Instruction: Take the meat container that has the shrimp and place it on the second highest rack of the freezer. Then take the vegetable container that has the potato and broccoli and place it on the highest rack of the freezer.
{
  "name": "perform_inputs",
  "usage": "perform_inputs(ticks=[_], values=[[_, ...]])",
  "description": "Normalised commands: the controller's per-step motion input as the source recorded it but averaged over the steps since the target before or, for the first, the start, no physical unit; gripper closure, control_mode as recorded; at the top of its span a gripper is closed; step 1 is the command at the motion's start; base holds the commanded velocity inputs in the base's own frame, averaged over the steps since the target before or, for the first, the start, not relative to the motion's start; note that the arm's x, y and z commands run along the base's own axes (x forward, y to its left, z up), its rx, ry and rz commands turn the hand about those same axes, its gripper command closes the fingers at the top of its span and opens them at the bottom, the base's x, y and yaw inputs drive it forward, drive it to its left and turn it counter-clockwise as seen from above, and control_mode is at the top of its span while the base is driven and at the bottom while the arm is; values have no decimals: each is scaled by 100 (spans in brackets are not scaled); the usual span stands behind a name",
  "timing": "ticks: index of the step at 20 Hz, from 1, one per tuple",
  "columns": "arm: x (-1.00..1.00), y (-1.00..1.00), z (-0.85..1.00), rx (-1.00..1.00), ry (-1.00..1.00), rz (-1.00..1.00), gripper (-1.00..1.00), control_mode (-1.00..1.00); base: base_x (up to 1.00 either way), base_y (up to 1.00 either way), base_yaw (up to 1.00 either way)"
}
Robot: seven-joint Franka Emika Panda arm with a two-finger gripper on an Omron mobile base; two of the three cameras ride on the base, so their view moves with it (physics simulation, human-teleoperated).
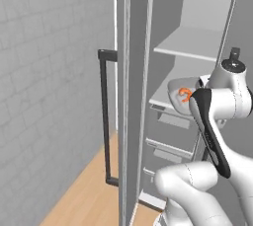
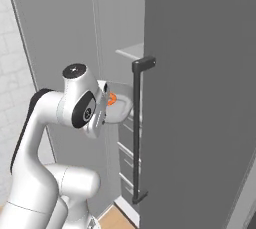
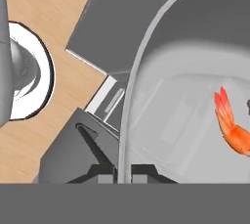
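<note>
Item: meat container (image 3: pixel 161 135) with shrimp (image 3: pixel 233 129), at the freezer (image 1: pixel 133 96); we see the second highest rack (image 1: pixel 160 96) from the left base, seemingly beneath it; gripper (image 3: pixel 123 171) pinches its rim

Glossy white rounded arm (image 1: pixel 217 96) segments, dark joint bands, black-rimmed grey cap with 1 centre screw.

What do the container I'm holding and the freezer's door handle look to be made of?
The container looks like thin translucent grey plastic: the drawers below show faintly through its floor, and its rim is thin and rounded. The shrimp lies inside. The door handle looks like dark matte metal or plastic, a plain bar without shine; the render leaves that open. The gripper is shut on the rim.
</note>
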Motion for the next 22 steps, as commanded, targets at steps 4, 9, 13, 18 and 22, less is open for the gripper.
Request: perform_inputs(ticks=[4,9,13,18,22], values=[[0,0,0,0,0,0,100,100,56,0,-2],[0,0,0,0,0,0,100,100,53,2,-3],[0,0,0,0,0,0,100,100,51,16,-6],[0,0,0,0,0,0,100,100,48,21,-8],[0,0,0,0,0,0,100,100,24,36,-12]])
